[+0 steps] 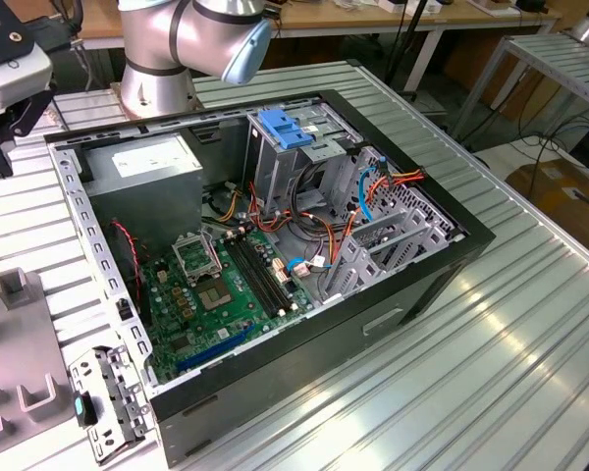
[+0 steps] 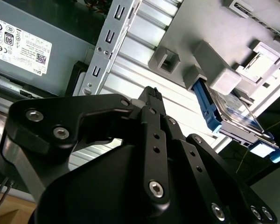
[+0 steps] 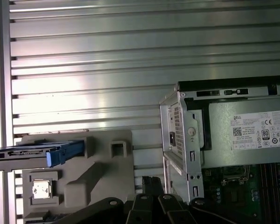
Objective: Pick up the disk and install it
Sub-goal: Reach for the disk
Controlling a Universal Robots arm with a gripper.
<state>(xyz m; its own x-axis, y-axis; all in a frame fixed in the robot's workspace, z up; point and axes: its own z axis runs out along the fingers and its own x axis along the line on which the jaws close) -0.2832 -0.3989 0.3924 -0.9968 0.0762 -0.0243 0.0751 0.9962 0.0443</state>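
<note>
Tool (image 2: 152,93), disk (image 3: 35,156) on edge — in grey fixture (image 3: 98,179)

My claw (image 3: 151,187) hangs over the ribbed table (image 3: 84,60), between the grey fixture (image 3: 100,179), where the disk (image 3: 37,153) stands on edge, and the computer case (image 3: 186,140) with its power supply (image 3: 247,135).

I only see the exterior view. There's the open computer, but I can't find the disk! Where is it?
Observer: In the first wrist view, the disk stands on edge in a gray holder on the table.
Operator: Did the gripper grab it?
Observer: No. In the second wrist view, the gripper is apart from the disk.
Operator: What does it look like?
Observer: Flat and dark, with a blue frame.
</note>
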